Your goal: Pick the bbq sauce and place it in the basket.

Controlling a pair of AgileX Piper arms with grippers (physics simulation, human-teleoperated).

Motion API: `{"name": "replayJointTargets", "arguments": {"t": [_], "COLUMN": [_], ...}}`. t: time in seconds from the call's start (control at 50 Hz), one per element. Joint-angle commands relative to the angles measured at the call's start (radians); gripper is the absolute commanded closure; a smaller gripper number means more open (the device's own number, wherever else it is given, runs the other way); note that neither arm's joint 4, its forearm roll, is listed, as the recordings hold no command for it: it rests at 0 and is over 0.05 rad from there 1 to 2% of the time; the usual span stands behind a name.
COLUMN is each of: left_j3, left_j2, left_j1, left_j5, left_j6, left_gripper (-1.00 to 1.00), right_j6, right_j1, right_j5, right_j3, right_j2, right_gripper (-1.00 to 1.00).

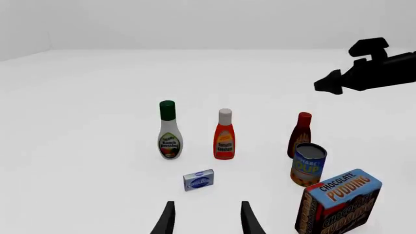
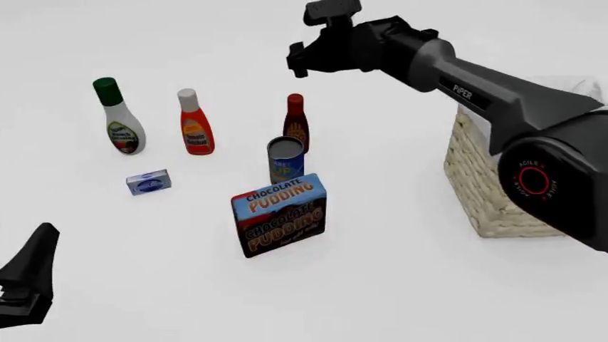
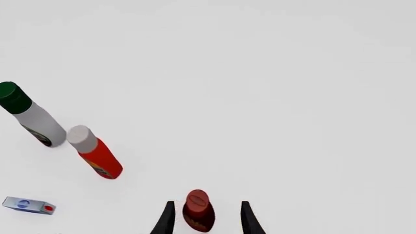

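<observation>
The bbq sauce (image 2: 295, 122), a slim dark red-brown bottle with a red cap, stands upright just behind a can. It also shows in the left wrist view (image 1: 301, 132). My right gripper (image 2: 296, 63) hovers open above it. In the right wrist view the bbq sauce's cap (image 3: 198, 207) lies between the open gripper's (image 3: 206, 222) fingers, which do not touch it. The wicker basket (image 2: 480, 192) stands at the right, partly hidden by my right arm. My left gripper (image 1: 206, 222) is open and empty, low at the near left (image 2: 27, 285).
A white ranch bottle with green cap (image 2: 119, 120) and an orange-red ketchup bottle with white cap (image 2: 195, 125) stand left of the sauce. A small blue box (image 2: 149, 182), a can (image 2: 285, 160) and a chocolate pudding box (image 2: 279, 214) sit nearer.
</observation>
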Motion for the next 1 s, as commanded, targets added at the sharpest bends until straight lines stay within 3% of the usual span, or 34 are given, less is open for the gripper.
{"name": "replayJointTargets", "arguments": {"t": [0.02,0.56,1.0], "left_j3": [0.0,0.0,0.0], "left_j2": [0.0,0.0,0.0], "left_j1": [0.0,0.0,0.0], "left_j5": [0.0,0.0,0.0], "left_j6": [0.0,0.0,0.0], "left_gripper": [-1.0,-1.0,-1.0], "right_j6": [0.006,0.004,-0.006], "right_j1": [0.008,0.007,0.013], "right_j5": [0.001,-0.011,0.047], "right_j3": [-0.023,-0.02,-0.136], "right_j2": [0.05,0.124,0.222], "right_gripper": [-1.0,-1.0,-1.0]}}
